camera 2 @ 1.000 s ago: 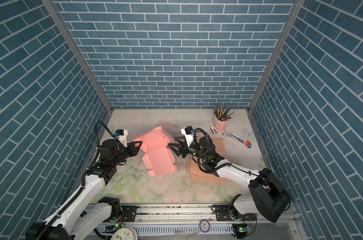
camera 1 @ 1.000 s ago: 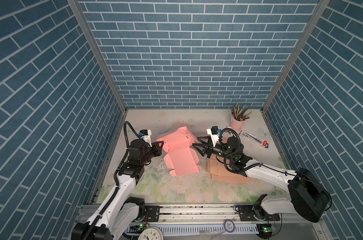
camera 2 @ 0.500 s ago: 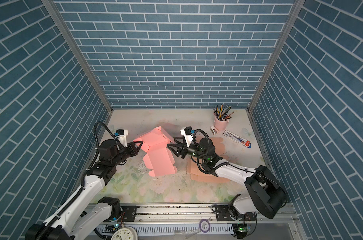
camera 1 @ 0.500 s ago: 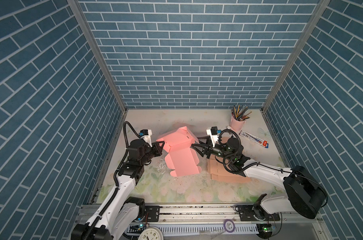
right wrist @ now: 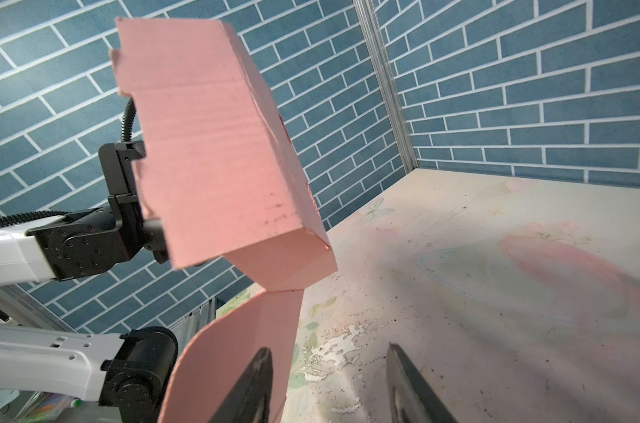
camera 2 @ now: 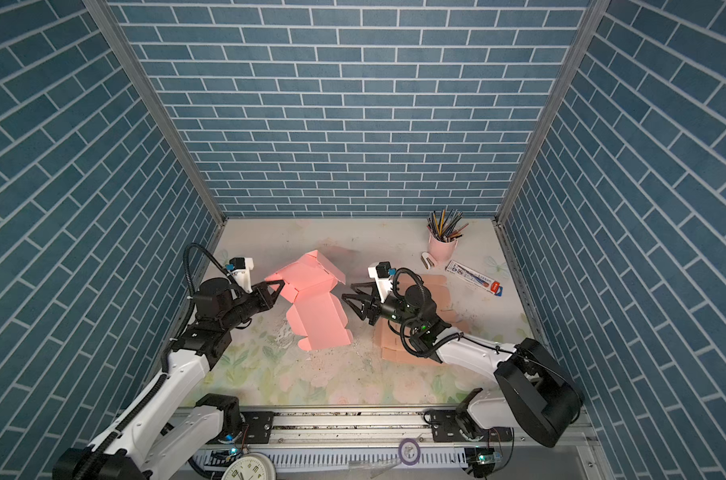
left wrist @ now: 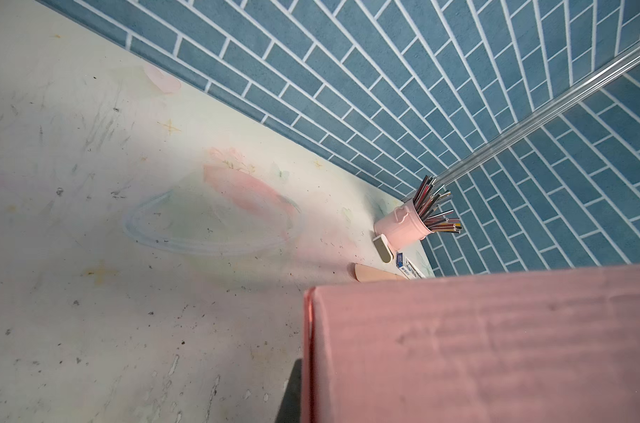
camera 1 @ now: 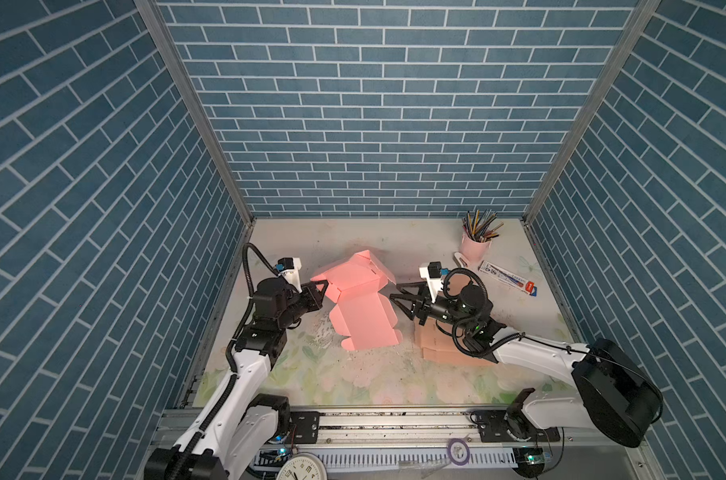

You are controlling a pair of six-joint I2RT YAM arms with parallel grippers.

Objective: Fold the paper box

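Over on the left, the left claw (camera 1: 320, 286) is clenched on the left corner of the pink paper box (camera 1: 355, 282), holding its half-formed body tilted up off the table (camera 1: 353, 374). From that body a long hanging panel (camera 1: 367, 328) drops down, and its scalloped bottom edge looks to rest on the table. I'd say the step in hand is getting a second grip, so the panel can be folded against the body.

To the right of the box, the right claw (camera 1: 394, 291) stands released, its jaws apart with nothing between them, just beside the box's right edge. In the right wrist view one finger (right wrist: 254, 384) sits in front of the panel; whether it touches I cannot tell.

For a good fold, the left grip should act as a firm, level anchor. The right claw should take the panel by its free edge, close to a crease, not mid-sheet where the paper would buckle. It should close gently, since the card looks thin and would dent, and swing along the crease, not across it. Under the right arm lies a stack of flat tan blanks (camera 1: 440, 349), best left undisturbed.
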